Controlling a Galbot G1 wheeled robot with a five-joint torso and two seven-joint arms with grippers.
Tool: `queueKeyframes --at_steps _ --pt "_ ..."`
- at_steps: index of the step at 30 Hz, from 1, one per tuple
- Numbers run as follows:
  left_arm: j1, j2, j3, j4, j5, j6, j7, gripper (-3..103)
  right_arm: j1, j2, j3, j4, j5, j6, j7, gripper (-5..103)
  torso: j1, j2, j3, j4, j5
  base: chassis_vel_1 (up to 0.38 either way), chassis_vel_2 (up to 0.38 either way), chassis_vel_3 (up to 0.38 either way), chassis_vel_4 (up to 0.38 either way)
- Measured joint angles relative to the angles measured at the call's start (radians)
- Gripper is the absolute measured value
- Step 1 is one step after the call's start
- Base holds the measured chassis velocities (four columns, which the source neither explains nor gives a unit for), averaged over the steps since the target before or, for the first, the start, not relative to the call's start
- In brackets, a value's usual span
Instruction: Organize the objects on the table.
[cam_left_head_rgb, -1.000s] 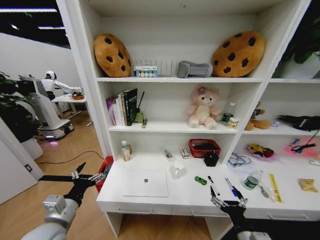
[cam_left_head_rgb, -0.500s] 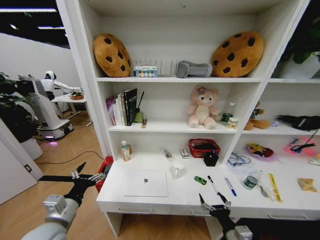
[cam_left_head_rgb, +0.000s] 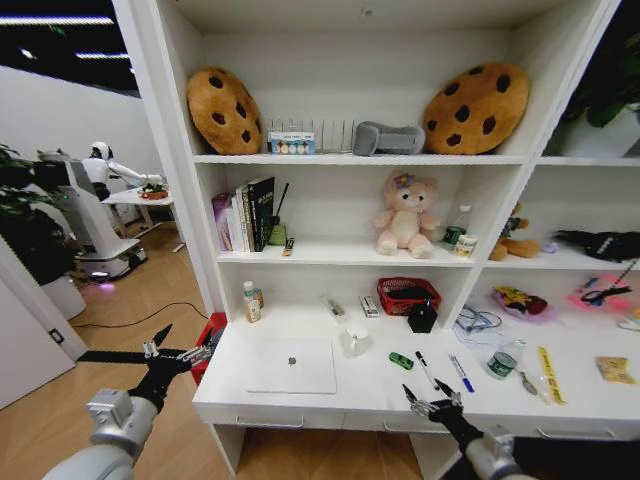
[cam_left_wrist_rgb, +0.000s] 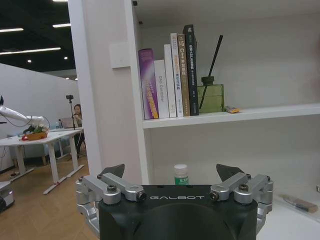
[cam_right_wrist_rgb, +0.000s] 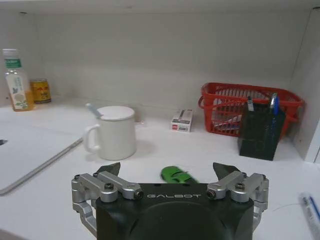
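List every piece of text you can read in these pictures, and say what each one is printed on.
"GALBOT": on the left gripper body.
"GALBOT": on the right gripper body.
Book spines, bottle label, small box: print too small or blurred to read.

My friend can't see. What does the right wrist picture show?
The right gripper, open, points at a tiny green toy car on the white table. Behind sit a white mug, a red basket and a black pen holder.

Closed silver laptop (cam_left_head_rgb: 291, 365) lies flat on white table (cam_left_head_rgb: 350, 392).
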Motion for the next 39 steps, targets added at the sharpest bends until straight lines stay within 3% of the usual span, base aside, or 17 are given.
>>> queueKeyframes --at_steps 6,15,19,21,31,39 --pt "0.000 0.000 0.000 0.000 0.000 0.000 0.000 100 0.115 -0.063 -0.034 -0.151 0.018 0.011 -0.027 100 0.000 0.000 0.000 0.0000 -0.0002 0.000 0.000 0.000 0.000" --pt "0.000 0.000 0.000 0.000 0.000 0.000 0.000 100 0.246 -0.077 -0.114 -0.295 0.001 0.010 -0.095 100 0.000 0.000 0.000 -0.0001 -0.0006 0.000 0.000 0.000 0.000" --pt "0.000 0.000 0.000 0.000 0.000 0.000 0.000 100 0.311 -0.086 -0.160 -0.372 -0.022 0.018 -0.171 100 0.000 0.000 0.000 0.0000 -0.0005 0.000 0.000 0.000 0.000" --pt "0.000 0.000 0.000 0.000 0.000 0.000 0.000 100 0.361 -0.091 -0.205 -0.422 -0.055 0.057 -0.231 100 0.000 0.000 0.000 -0.0002 -0.0003 0.000 0.000 0.000 0.000" --pt "0.000 0.000 0.000 0.000 0.000 0.000 0.000 100 0.493 -0.085 -0.312 -0.489 -0.105 0.082 -0.242 100 0.000 0.000 0.000 0.0000 -0.0005 0.000 0.000 0.000 0.000" --pt "0.000 0.000 0.000 0.000 0.000 0.000 0.000 100 0.581 -0.079 -0.383 -0.579 -0.121 0.096 -0.295 100 0.000 0.000 0.000 0.0001 -0.0004 0.000 0.000 0.000 0.000"
